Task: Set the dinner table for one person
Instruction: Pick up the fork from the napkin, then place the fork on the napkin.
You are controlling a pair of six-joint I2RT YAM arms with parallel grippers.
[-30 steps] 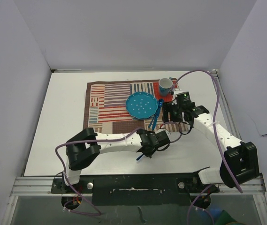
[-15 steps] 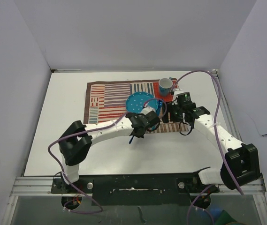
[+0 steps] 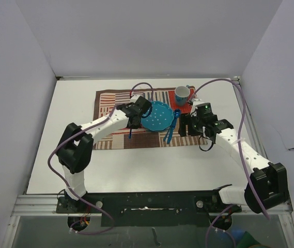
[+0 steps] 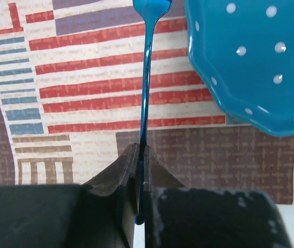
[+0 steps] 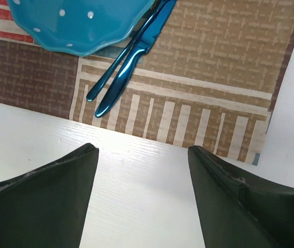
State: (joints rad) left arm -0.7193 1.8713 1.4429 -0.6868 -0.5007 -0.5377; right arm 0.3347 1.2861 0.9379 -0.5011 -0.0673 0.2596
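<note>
**A:** Where did things stand on the dinner table (image 3: pixel 72 103)?

**B:** The white top lay under everything, with the striped mat (image 4: pixel 84 88) spread across its far middle. On the mat sat the blue dotted plate (image 3: pixel 155 115). Two blue pieces of cutlery (image 5: pixel 128 62) lay crossed just beside its right rim, and a cup (image 3: pixel 182 94) stood at the mat's far right corner.

**A:** And the left gripper (image 4: pixel 140 150)?

**B:** It was pinched almost closed on the end of a thin blue handle. That was a fork (image 4: pixel 147 77) by the look of its head, though the wrist view cut the head off at the top. The fork pointed away from the arm, over the mat, just left of the plate's rim and apart from it. Whether it touched the cloth, I could not tell.

**A:** So the step was laying it to the left of the plate. How could that be done well?

**B:** I judged it needed lowering straight, with the handle parallel to the plate's side, until it lay flat on the cloth. Only then should the fingers have parted. Released too high, a light handle would likely have bounced or rolled askew. With a drift to the right, the head could have ridden up on the rim.

**A:** And the right gripper (image 5: pixel 142 149)?

**B:** Its fingers stood wide apart with nothing between them. It hovered over bare table at the mat's near edge, close to the two pieces on the right. I thought it best left there, so that it nudged nothing.
</note>
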